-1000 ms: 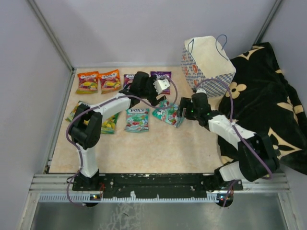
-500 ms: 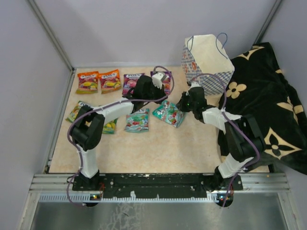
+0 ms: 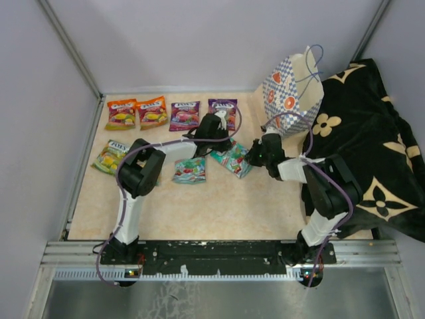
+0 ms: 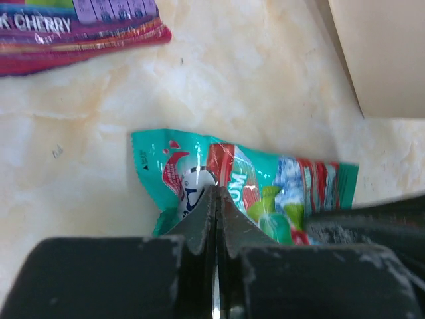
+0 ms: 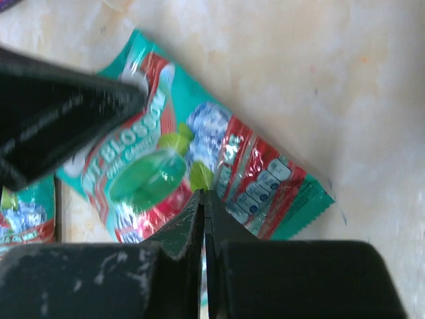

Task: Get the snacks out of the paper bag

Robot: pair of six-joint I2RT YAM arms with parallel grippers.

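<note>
The paper bag [image 3: 291, 93] stands tilted at the back right, checked side and blue cords showing. Several snacks lie on the table: two orange packets [image 3: 136, 112], two purple ones [image 3: 184, 115], a green one [image 3: 109, 157] and two teal ones [image 3: 189, 170]. My left gripper [image 3: 223, 143] and right gripper [image 3: 253, 154] meet low over the right teal packet [image 3: 232, 159] from either side. In the left wrist view the left gripper [image 4: 214, 190] is shut, tips over that teal packet [image 4: 279, 183]. In the right wrist view the right gripper [image 5: 202, 193] is shut above that packet [image 5: 226, 156], nothing between its fingers.
A black cloth with gold flowers [image 3: 372, 146] covers the right side, right next to the bag. Grey walls close in the back and left. The left gripper's black finger [image 5: 60, 116] crosses the right wrist view. A purple packet [image 4: 80, 30] lies beyond the left gripper.
Both grippers have shut and come down together over the right teal packet. The bag has swung from showing its beige face to a tilted stand with its checked side out.
</note>
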